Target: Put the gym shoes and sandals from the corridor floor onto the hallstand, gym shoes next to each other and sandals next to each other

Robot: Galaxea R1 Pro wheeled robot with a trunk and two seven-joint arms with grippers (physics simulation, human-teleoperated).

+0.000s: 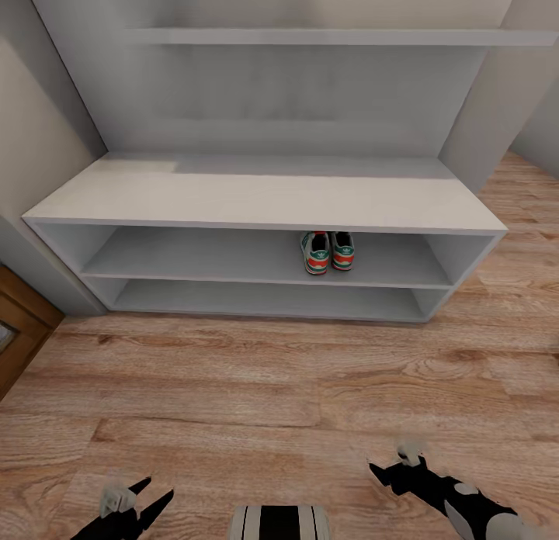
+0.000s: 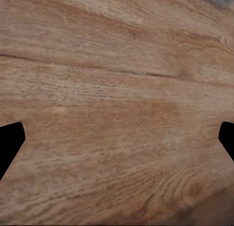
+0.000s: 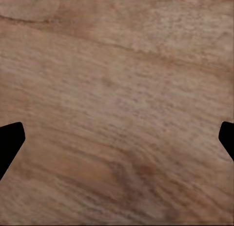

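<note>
- Corridor floor (image 1: pixel 256 400): light brown wood-grain planks with visible knots, running from the foot of the rack to the robot's arms.
- Hallstand (image 1: pixel 256 195): large pale grey unit against the wall; a long low bench with two open tiers below and a wall shelf above.
- Gym shoes (image 1: pixel 327 250): pair of white sneakers with teal-green stripes and orange-red heel patches, standing side by side and touching on the upper open tier, right of centre, heels toward the robot.
- Left gripper (image 1: pixel 142 497): black, two fingers spread apart, holding nothing, low over the planks; the left wrist view has bare wood between its fingertips (image 2: pixel 9 138).
- Right gripper (image 1: pixel 392 466): black with pale joints, over the floor; the right wrist view shows its fingertips (image 3: pixel 9 138) wide apart with bare wood between them.
</note>
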